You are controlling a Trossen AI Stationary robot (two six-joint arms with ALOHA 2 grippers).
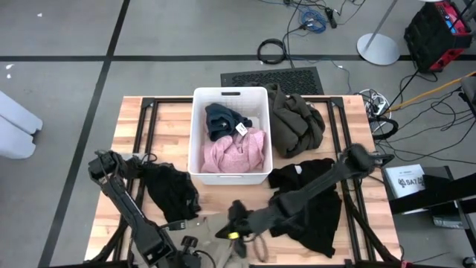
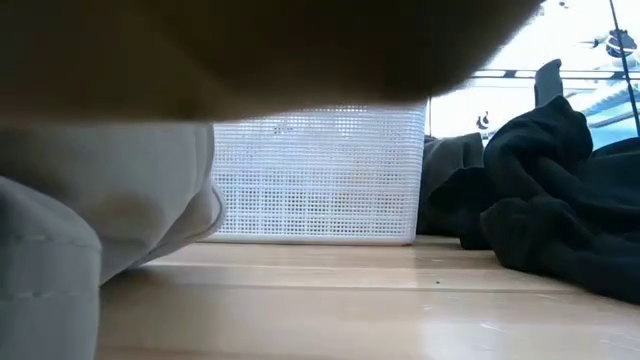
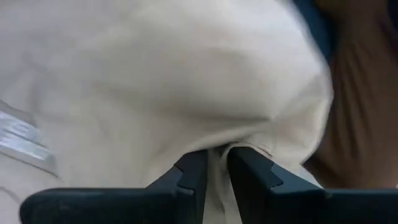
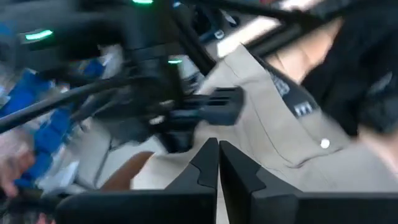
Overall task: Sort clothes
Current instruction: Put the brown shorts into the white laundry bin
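Wooden table [image 1: 130,119] carries a half-filled bin [image 1: 229,176]. Only the left [image 3: 214,168] gripper pinches the tan shirt [image 3: 155,81] at the near edge (jaws nearly together); uneven pulling could tear it free or snag the black clothes [image 1: 312,201].

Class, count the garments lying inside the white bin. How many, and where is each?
2 visible in the white bin: a dark teal-blue garment at the far end, and a pink garment filling the near end. More could lie hidden beneath them.
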